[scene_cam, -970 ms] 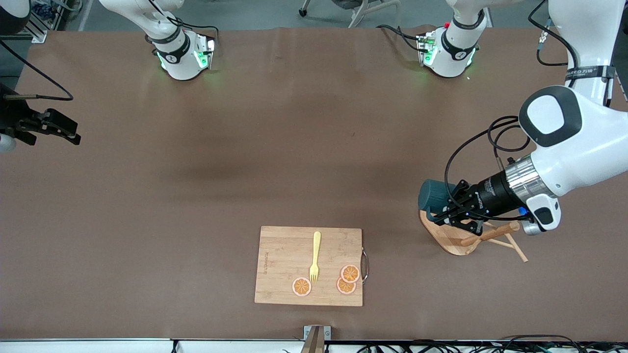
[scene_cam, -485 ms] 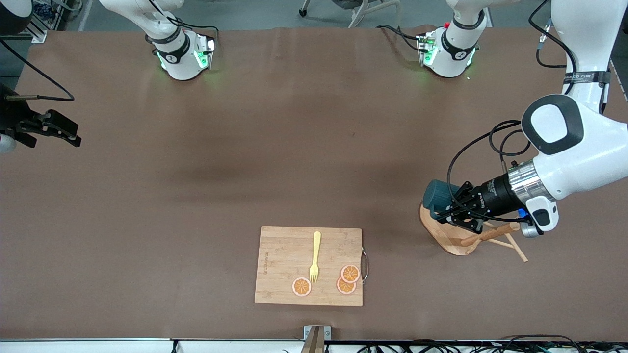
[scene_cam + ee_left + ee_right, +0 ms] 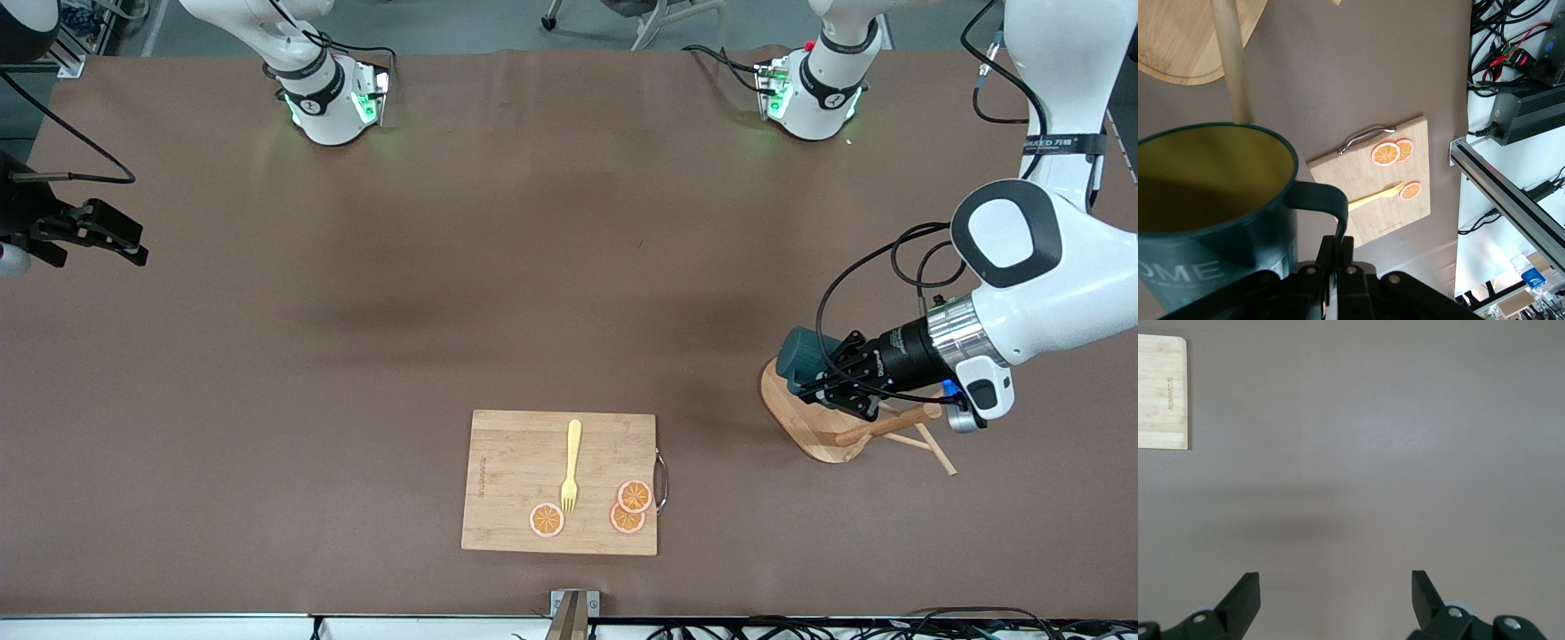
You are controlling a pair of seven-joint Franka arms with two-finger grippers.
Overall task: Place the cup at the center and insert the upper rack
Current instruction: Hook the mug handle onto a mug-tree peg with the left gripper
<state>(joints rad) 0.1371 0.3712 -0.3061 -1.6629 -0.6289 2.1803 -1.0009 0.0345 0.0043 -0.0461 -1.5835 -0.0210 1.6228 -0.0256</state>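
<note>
You're holding the cup [image 3: 803,353] by its handle, your left gripper [image 3: 822,380] with its fingers clamped on it, up over the upper rack [image 3: 813,422], which is standing upright on the table [image 3: 444,267] toward the left arm's end. Your right gripper [image 3: 111,236] is waiting over the table's right-arm end, fingers [image 3: 1245,597] spread wide apart, nothing between them.
</note>
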